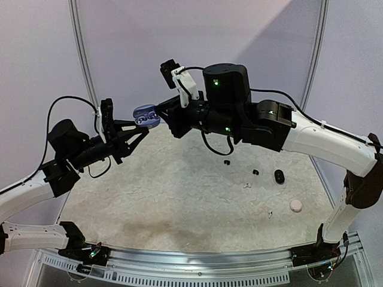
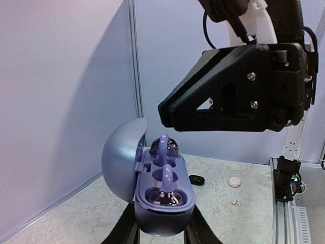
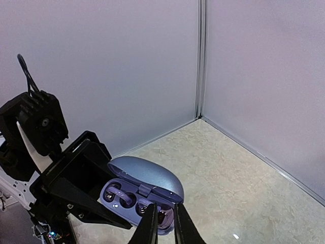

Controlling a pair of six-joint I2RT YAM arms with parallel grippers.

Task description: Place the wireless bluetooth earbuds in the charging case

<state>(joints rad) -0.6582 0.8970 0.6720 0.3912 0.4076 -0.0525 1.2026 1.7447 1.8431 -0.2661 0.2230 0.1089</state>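
The charging case [image 2: 162, 203] is held up off the surface [image 1: 179, 197] by the left tool [image 1: 141, 124], clamped on its lower shell with the lid open, and an earbud [image 2: 163, 146] looks to be sat in each well. The right tool [image 3: 163, 219] is pinched nearly shut just above the case, nothing visibly caught between its tips. Probably best if each bud is nudged down gently from straight above till flush, with the case held level so nothing gets flicked out.

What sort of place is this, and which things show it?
Probably a robot lab or test booth: plain panel walls, a table with the left arm and right arm bolted on, and an earbud case.
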